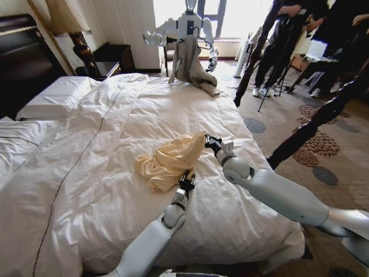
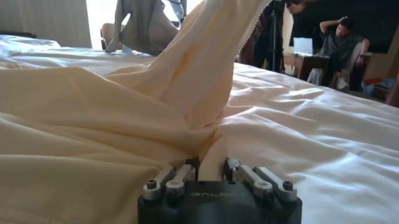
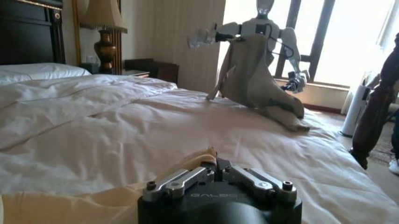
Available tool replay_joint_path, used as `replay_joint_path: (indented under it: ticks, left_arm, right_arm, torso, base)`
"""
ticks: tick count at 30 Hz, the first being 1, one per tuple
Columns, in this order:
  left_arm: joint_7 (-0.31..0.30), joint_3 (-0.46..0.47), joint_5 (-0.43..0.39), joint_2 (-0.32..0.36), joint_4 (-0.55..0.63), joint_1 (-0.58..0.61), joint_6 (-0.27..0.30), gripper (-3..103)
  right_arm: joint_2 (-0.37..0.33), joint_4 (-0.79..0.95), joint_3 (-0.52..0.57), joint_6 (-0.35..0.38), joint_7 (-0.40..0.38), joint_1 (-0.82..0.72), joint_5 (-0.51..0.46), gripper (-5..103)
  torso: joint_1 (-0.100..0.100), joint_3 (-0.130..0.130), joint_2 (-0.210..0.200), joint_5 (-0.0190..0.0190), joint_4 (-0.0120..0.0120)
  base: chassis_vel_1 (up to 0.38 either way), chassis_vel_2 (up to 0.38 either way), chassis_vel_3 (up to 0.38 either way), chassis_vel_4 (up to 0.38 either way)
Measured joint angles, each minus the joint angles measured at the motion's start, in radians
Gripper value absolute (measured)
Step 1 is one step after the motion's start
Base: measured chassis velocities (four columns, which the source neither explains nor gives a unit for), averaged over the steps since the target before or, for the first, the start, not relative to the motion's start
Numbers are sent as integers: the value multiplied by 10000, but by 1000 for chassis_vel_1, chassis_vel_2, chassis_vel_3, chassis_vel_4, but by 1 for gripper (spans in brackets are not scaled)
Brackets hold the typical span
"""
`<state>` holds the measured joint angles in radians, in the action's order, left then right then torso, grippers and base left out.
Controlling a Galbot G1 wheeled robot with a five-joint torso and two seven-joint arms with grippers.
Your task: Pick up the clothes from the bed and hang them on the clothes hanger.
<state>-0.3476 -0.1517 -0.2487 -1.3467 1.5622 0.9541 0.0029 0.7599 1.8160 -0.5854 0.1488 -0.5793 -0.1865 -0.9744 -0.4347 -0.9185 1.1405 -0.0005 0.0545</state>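
Both grippers are clamped on the cream top (image 1: pixel 167 161): left gripper (image 1: pixel 187 179) near edge, right gripper (image 1: pixel 211 141) far edge (raised), with it crumpled on the bed (image 1: pixel 86 173).

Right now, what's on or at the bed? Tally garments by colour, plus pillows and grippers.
Cream top: 1, crumpled mid-bed, pinched by both grippers (left, right)
Grey-beige garment: 1, held at the far edge of the bed by another robot
White pillows: 2
Grippers: 2
Total: 6
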Motion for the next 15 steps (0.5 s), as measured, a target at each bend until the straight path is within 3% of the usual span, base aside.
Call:
replay_joint_path:
  ticks: [11,15]
  left_arm:
    - [-398,933,-486,413,922,574,50,2]
    - [-399,1641,-884,833,1489,885,32,2]
  right_arm:
    - [90,31,362,31,163,-192,61,0]
    - [171,46,470,31,148,-255,99,0]
  torso:
    - [0,0,0,-1,1]
    - [0,0,0,0,0]
  base:
    - [0,0,0,0]
    - [0,0,0,0]
